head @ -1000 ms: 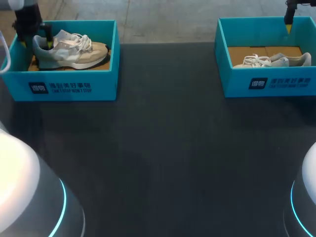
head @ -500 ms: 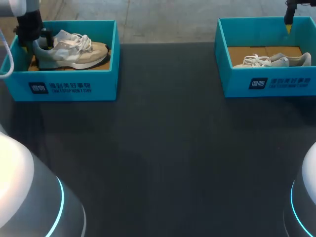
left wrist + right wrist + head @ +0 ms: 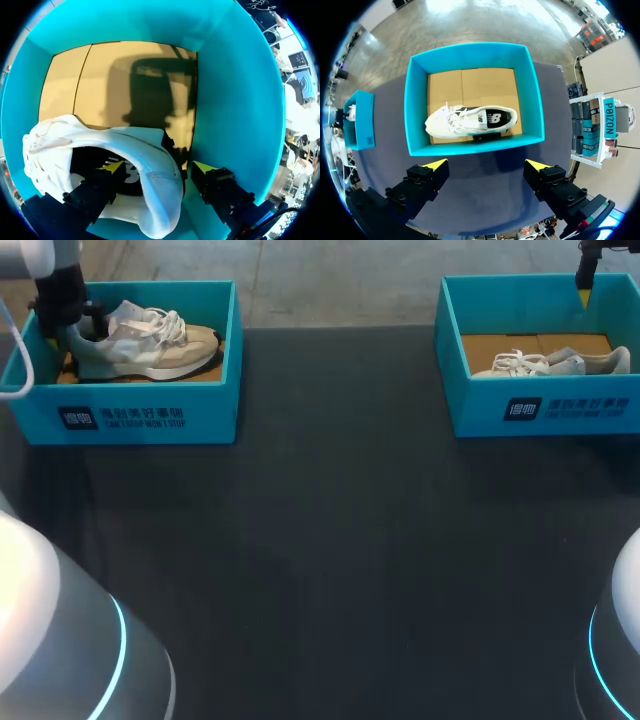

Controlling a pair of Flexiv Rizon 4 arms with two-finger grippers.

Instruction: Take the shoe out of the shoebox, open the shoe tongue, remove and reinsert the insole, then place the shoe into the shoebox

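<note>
A beige and white shoe (image 3: pixel 150 345) sits upright in the left teal shoebox (image 3: pixel 140 410). My left gripper (image 3: pixel 80 325) is down in that box at the shoe's heel. In the left wrist view its fingers straddle the white heel collar (image 3: pixel 150 165): one yellow tip is inside the shoe's opening, the other outside by the box wall (image 3: pixel 225 100), with a gap showing there. My left gripper (image 3: pixel 159 167) is open. A second pale shoe (image 3: pixel 470 121) lies in the right shoebox (image 3: pixel 470 146). My right gripper (image 3: pixel 487 164) hangs open high above it, holding nothing.
The two shoeboxes stand at the table's far corners, the right shoebox (image 3: pixel 540 405) with its shoe (image 3: pixel 555 363) against the front wall. Dark tabletop (image 3: pixel 330 540) stretches between and in front of them. My right arm's finger (image 3: pixel 584 285) shows over the right box's back wall.
My left gripper has shifted slightly toward the shoe's heel and its fingers have narrowed a little. The shoes, boxes and right arm have not moved.
</note>
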